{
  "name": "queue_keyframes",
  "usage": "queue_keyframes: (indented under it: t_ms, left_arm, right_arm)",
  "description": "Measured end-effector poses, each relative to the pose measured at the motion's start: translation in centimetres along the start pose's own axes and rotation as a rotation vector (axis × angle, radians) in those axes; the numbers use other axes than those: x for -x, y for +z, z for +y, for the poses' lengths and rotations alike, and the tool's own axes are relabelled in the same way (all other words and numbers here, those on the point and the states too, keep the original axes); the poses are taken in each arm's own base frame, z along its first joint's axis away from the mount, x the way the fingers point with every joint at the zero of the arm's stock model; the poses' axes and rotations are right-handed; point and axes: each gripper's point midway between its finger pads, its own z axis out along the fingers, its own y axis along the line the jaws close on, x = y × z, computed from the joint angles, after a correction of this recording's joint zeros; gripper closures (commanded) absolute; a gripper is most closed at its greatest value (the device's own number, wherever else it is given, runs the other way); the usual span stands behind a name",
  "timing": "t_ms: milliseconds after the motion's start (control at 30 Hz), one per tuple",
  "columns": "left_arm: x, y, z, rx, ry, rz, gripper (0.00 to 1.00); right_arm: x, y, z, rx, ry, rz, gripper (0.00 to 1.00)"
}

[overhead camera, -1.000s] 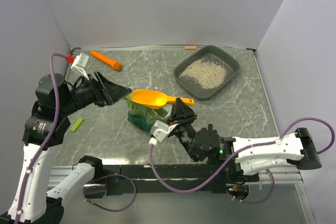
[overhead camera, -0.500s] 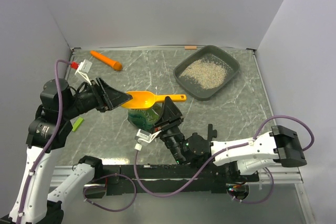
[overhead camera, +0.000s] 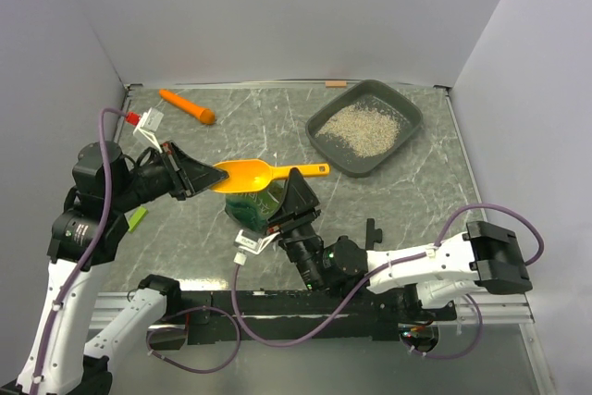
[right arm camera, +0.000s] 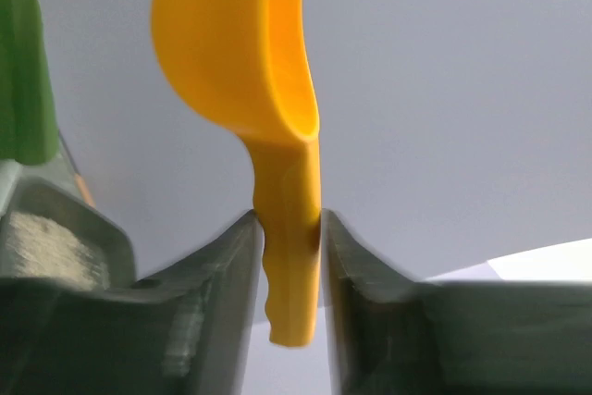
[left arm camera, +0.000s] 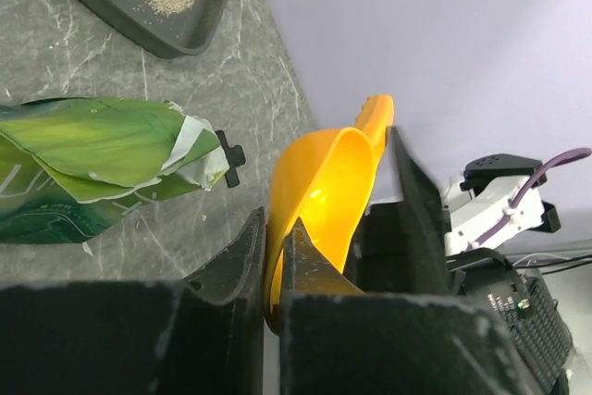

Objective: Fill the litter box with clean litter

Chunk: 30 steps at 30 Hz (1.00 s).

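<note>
The dark grey litter box (overhead camera: pixel 413 123) sits at the back right with a layer of pale clean litter (overhead camera: pixel 365 127) in it. An orange scoop (overhead camera: pixel 250 173) hangs level above the green bag (overhead camera: pixel 248 207) in the middle. My left gripper (overhead camera: pixel 215 176) is shut on the rim of the scoop's bowl (left arm camera: pixel 328 182), one finger inside it and one outside (left arm camera: pixel 275 228). My right gripper (overhead camera: pixel 296 178) is opening around the scoop's handle (right arm camera: pixel 289 219), which stands between its fingers. The litter box (left arm camera: pixel 185 39) and the bag (left arm camera: pixel 92 154) also show in the left wrist view.
An orange carrot-shaped toy (overhead camera: pixel 188 106) lies at the back left. A small green strip (overhead camera: pixel 136 219) lies by the left arm. A tan tag (overhead camera: pixel 335 84) sits at the back edge. Pale walls close in three sides.
My right arm shifted the scoop slightly left above the bag. My left gripper reached the bowl and closed on its rim.
</note>
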Motion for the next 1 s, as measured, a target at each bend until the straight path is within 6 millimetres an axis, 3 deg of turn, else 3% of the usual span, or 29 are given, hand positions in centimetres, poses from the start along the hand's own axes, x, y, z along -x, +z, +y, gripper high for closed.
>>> queue_keyframes:
  t_ms: [33, 233, 500, 733, 1000]
  left_arm:
    - [0.0, 0.0, 0.0, 0.000, 0.003, 0.000, 0.99]
    - [-0.2, 0.1, 0.6, 0.007, 0.046, 0.002, 0.99]
    - [0.5, 0.4, 1.2, 0.013, 0.127, -0.030, 0.99]
    - [0.0, 1.4, 2.3, -0.010, 0.187, -0.019, 0.99]
    - [-0.5, 1.2, 0.9, -0.129, 0.285, -0.031, 0.99]
  right_arm:
    - [0.0, 0.0, 0.0, -0.001, 0.016, 0.000, 0.35]
    - [-0.6, -0.3, 0.1, 0.085, 0.178, -0.017, 0.23]
    - [-0.6, -1.5, -3.9, 0.332, 0.636, -0.132, 0.08]
    - [-3.4, -2.5, -4.3, 0.532, 1.007, -0.140, 0.11]
    - [-3.3, -1.2, -3.1, 0.690, 1.383, -0.100, 0.12]
